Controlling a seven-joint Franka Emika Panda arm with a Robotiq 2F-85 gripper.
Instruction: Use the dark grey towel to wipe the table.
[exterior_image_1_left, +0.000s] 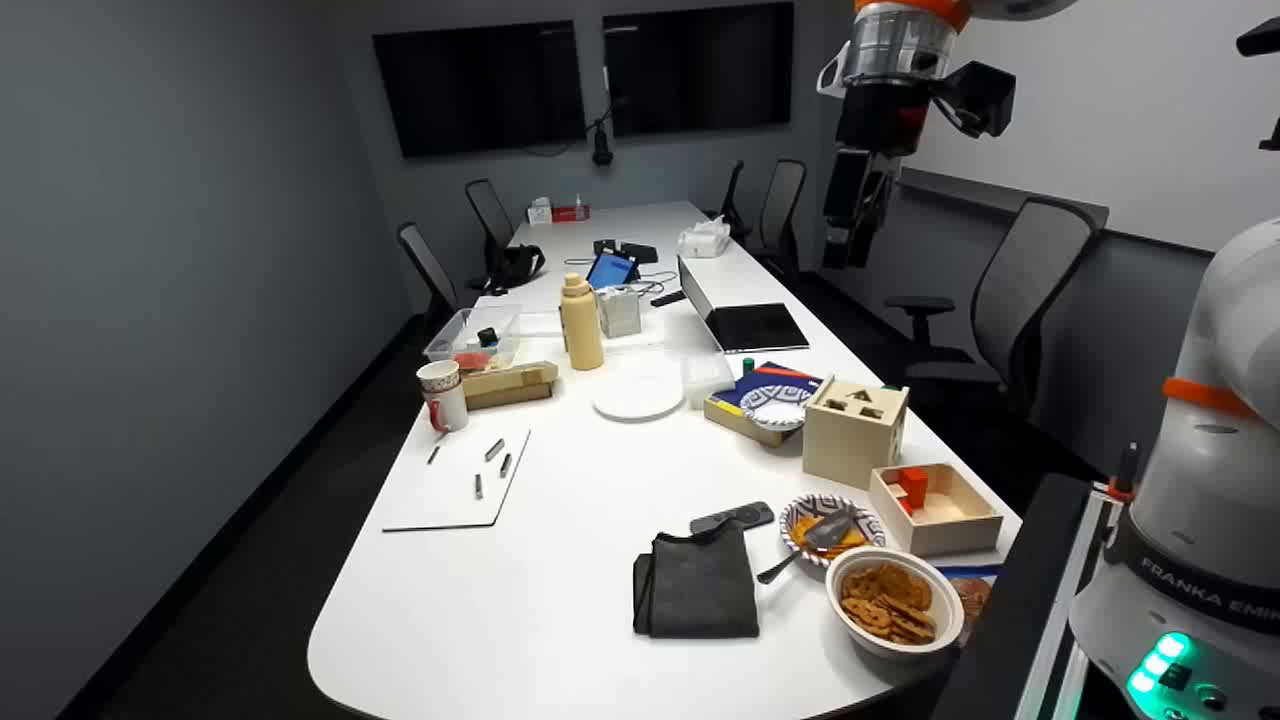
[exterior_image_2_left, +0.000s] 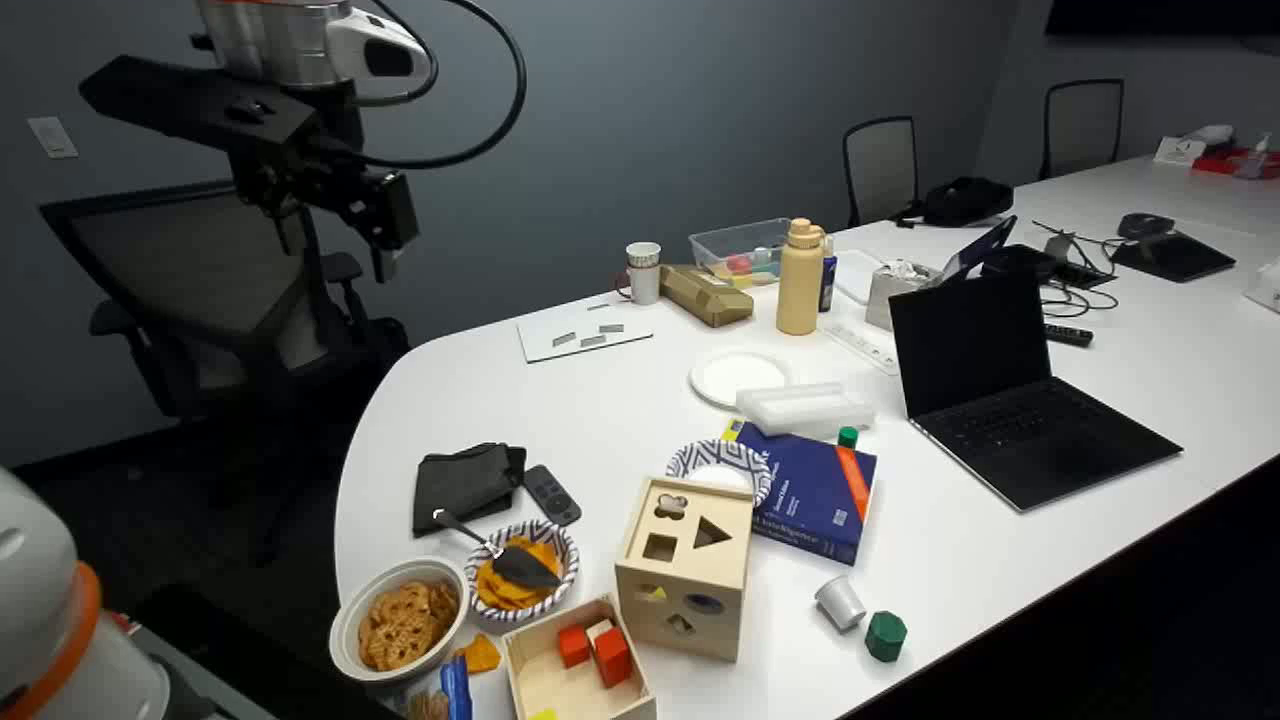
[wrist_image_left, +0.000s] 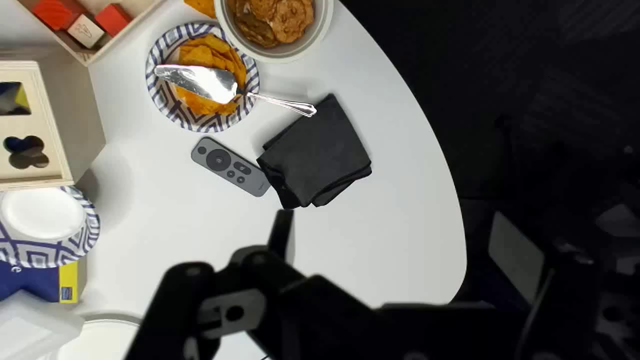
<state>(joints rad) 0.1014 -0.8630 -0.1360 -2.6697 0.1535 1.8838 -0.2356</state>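
Note:
The dark grey towel (exterior_image_1_left: 703, 590) lies folded on the white table (exterior_image_1_left: 570, 490), close to its rounded end. It shows in an exterior view (exterior_image_2_left: 465, 485) beside the bowls, and in the wrist view (wrist_image_left: 320, 150) at upper centre. The tip of a serving spatula's handle reaches the towel's edge. My gripper is high above the table in both exterior views (exterior_image_1_left: 847, 250) (exterior_image_2_left: 335, 250). In the wrist view the gripper (wrist_image_left: 395, 235) is open with its fingers wide apart and nothing between them. The towel lies below the gripper, apart from it.
A grey remote (wrist_image_left: 230, 166) lies against the towel. A patterned bowl (wrist_image_left: 155, 82) of chips holding the spatula (wrist_image_left: 200, 82), and a white bowl (wrist_image_left: 327, 20) of cookies, stand close by. A wooden shape box (exterior_image_2_left: 685, 570), open wooden tray (exterior_image_2_left: 635, 705), book (exterior_image_2_left: 815, 500) and laptop (exterior_image_2_left: 1040, 440) lie further along.

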